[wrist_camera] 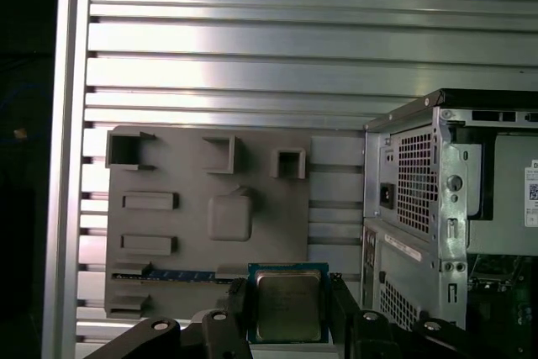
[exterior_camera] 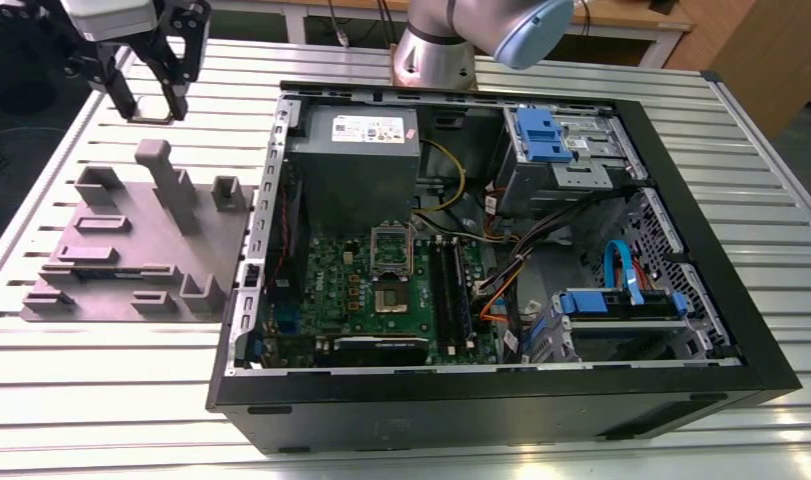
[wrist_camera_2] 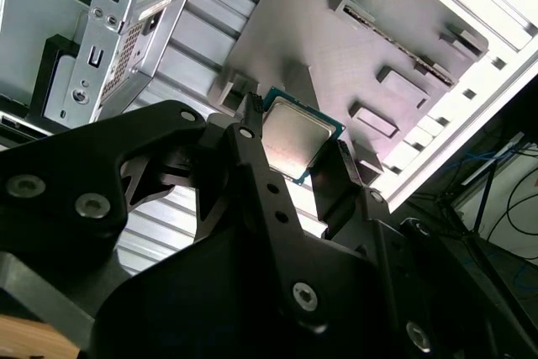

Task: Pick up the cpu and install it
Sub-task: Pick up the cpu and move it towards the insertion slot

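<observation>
Jaws of the black gripper (wrist_camera_2: 296, 145) are clenched on the cpu (wrist_camera_2: 301, 134), a small flat square chip with a shiny silver-grey metal top. It is held in the air near the grey plastic fixture plate (exterior_camera: 125, 250). This plate lies on the slatted aluminium table (exterior_camera: 98, 400), just beside the open black computer case (exterior_camera: 725, 330), on the exterior view's left.

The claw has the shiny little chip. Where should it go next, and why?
Probably carry it sideways, toward the exterior view's right. The gripper grips the cpu near the grey holder tray, outside the computer case, while the socket sits on the green board inside.
</observation>
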